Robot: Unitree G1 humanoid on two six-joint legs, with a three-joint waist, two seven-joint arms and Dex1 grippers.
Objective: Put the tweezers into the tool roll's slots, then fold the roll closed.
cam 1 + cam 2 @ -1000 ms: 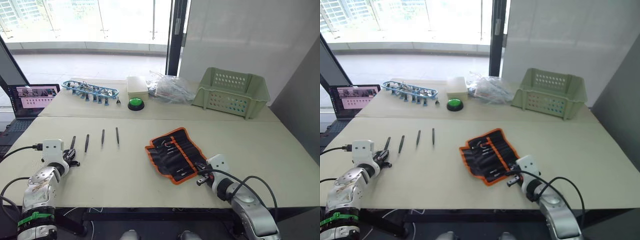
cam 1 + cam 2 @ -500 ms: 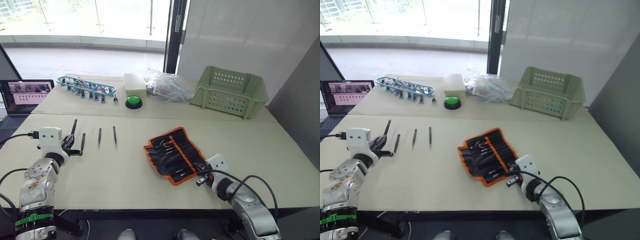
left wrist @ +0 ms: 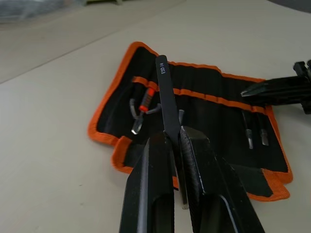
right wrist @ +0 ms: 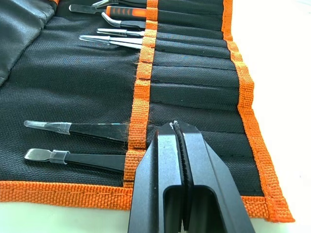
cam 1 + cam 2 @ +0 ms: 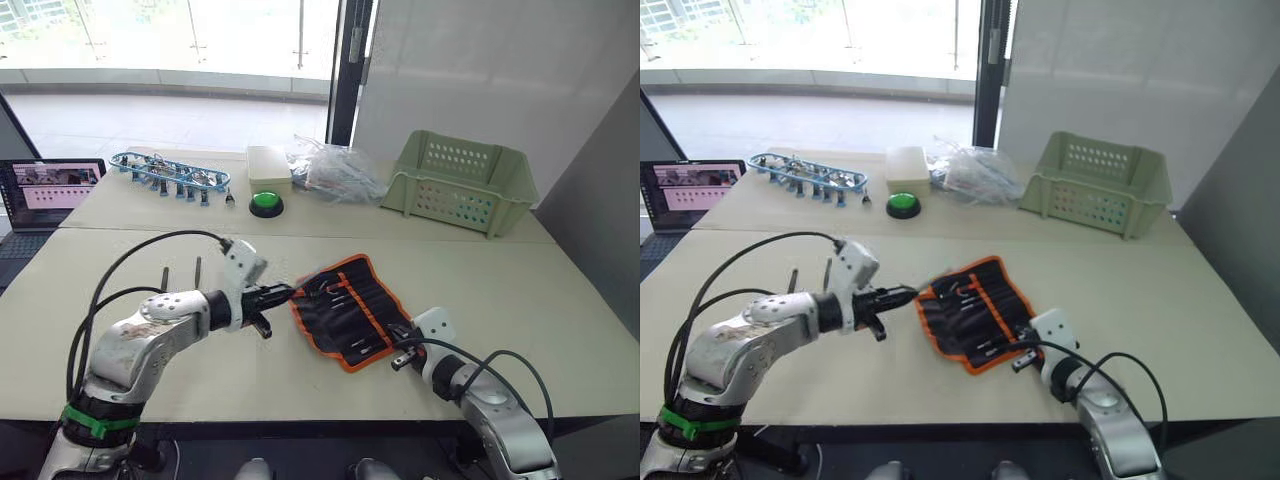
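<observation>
The left gripper (image 3: 174, 141) is clamping a slim black metal tweezer (image 3: 166, 102) above the black orange-edged fabric tool roll (image 5: 350, 305). The right gripper (image 4: 176, 130) is resting together on the roll's near edge.

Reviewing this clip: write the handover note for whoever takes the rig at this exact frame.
Left gripper: shut on a tweezer, held over the open tool roll.
Right gripper: shut, empty, resting on the roll's near edge.
Done: several tools sit in the slots.
Left: slot the held tweezer, fetch three tweezers lying on the table beyond the left arm, then fold the roll.
</observation>
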